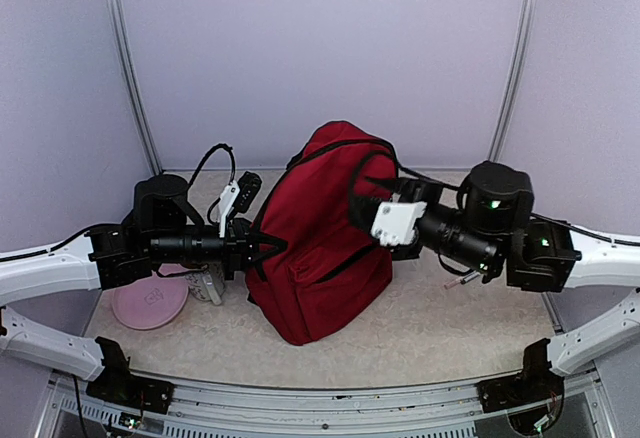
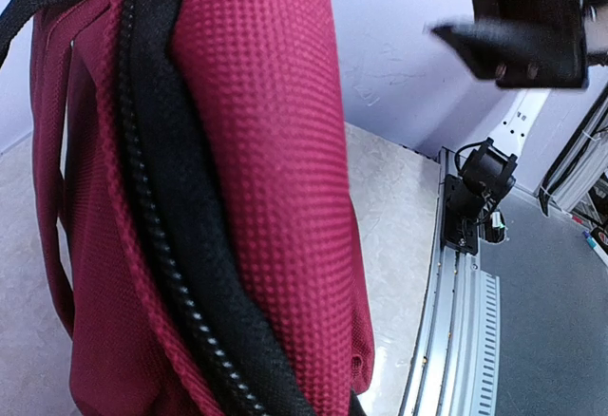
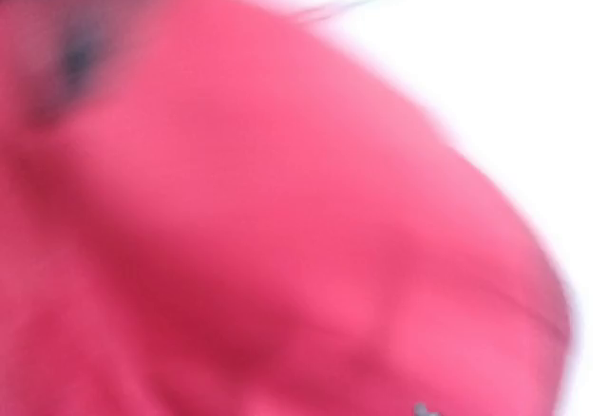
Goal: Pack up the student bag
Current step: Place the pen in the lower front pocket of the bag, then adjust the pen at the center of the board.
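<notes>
**A:** Top view, quick?

**B:** The student bag stands upright at frame centre on the desk, leaning slightly. The left arm comes in from the left edge and the right arm from the right edge. Both are stretched roughly level, with their wrists pointed at the bag.

**A:** What does the left wrist view add?

**B:** A close-up of the bag's side that the top view can't resolve. It shows the red weave and a black zipper running top to bottom through the left half. There is bare desk and a metal rail at lower right.

**A:** Right wrist?

**B:** Just blurred red filling the frame, with white at upper right. No detail is usable.

**A:** Jaws?

**B:** In the top view the left jaws are against the bag's left edge, touching the fabric. They are clamped on it. The right jaws are moving in front of the bag's upper right side. They are partly open.

**A:** Anything else?

**B:** A pink disc lies flat at lower left, below the left arm and apart from the bag.
</notes>
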Controlling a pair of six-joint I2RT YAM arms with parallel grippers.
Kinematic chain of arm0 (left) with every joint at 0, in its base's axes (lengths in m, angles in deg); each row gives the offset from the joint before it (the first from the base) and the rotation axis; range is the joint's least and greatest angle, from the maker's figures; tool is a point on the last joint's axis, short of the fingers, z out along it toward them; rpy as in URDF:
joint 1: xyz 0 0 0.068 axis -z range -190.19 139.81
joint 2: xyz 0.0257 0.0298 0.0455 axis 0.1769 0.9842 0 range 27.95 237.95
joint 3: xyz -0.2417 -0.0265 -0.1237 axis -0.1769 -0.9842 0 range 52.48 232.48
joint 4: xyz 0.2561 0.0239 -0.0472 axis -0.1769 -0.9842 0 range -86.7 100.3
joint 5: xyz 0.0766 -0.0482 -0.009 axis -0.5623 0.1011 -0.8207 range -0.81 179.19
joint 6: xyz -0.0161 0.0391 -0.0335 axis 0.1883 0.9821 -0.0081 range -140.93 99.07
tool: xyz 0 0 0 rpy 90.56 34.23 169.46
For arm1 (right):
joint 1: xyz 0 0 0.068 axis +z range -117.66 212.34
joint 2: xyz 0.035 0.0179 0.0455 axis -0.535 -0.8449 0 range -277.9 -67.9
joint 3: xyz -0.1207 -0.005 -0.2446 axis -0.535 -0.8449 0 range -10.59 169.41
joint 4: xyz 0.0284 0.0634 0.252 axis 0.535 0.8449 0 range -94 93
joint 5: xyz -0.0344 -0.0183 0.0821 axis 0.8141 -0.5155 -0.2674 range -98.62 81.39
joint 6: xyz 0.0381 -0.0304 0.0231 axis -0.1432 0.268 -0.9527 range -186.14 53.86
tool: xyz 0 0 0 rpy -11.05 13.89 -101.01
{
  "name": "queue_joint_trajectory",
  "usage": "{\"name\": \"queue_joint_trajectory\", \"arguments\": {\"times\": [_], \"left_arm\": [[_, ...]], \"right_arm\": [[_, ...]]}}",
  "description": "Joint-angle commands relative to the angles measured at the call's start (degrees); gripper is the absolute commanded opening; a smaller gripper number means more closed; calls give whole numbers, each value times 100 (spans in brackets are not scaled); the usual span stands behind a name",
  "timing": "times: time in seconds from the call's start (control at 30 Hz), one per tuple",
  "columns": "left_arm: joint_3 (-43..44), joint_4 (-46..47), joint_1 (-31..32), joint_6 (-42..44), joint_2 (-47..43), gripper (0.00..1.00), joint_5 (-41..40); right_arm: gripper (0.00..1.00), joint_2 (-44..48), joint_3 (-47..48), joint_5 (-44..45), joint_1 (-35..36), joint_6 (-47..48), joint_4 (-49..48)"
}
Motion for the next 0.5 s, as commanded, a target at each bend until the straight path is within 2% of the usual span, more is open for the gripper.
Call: {"name": "queue_joint_trajectory", "arguments": {"times": [0.0, 0.13, 0.2, 0.23, 0.3, 0.47], "left_arm": [[139, 95, -27, 73, 14, 1, -43], [127, 117, -36, 64, 21, 1, -52], [130, 115, -31, 61, 15, 1, -58], [130, 115, -31, 61, 4, 1, -53], [126, 123, -31, 61, -22, 1, -58], [127, 121, -24, 44, -31, 1, -28]], "right_arm": [[53, 635, -144, 1698, -114, -4316, -524], [51, 1182, -378, 2737, -792, -6745, 684], [46, 1383, -429, 2758, -1553, -8363, 1923], [44, 1425, -510, 2502, -2113, -9049, 2641], [45, 1411, -839, 1604, -3293, -9473, 3142], [59, 806, -1630, -662, -5715, -8957, 2821]]}}
